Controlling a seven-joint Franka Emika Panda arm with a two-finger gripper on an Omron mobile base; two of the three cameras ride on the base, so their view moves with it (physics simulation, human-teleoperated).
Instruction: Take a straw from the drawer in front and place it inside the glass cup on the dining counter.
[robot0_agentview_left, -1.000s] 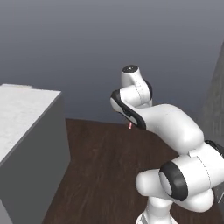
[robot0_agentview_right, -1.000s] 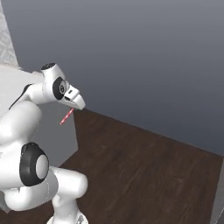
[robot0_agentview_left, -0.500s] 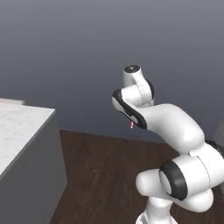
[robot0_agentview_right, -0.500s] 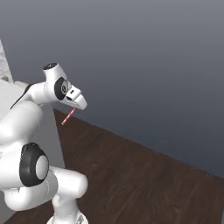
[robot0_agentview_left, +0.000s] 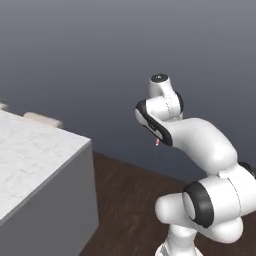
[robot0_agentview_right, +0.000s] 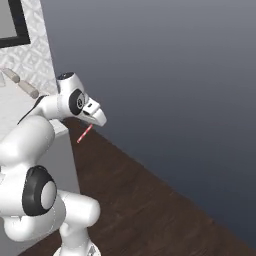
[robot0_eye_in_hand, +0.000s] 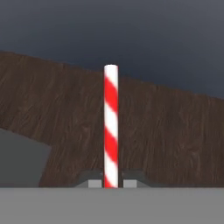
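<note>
Between the earlier pictures and this one your base turned, so the whole scene slid across both base views; the arm had swung slightly to the right. On the left of the left base view stood the desk (robot0_agentview_left: 35, 155), a white marble slab on a grey body, with beige stool tops just past its far edge. Only the edge of the cup was visible, at the far left of the right base view.

Further right, the end effector (robot0_agentview_right: 98, 117) was clamped on the straw (robot0_eye_in_hand: 111, 127), which stuck out straight from between the fingertips (robot0_eye_in_hand: 96, 183) in the hand view and hung slanted below the wrist in the right base view, over dark wood floor.

To do this carry well, I judged you should hold the grip firm, bring the cup fully into sight, then lower the straw nearly upright.

Nothing stood between arm and desk; only the desk's near corner could catch a low straw.
</note>
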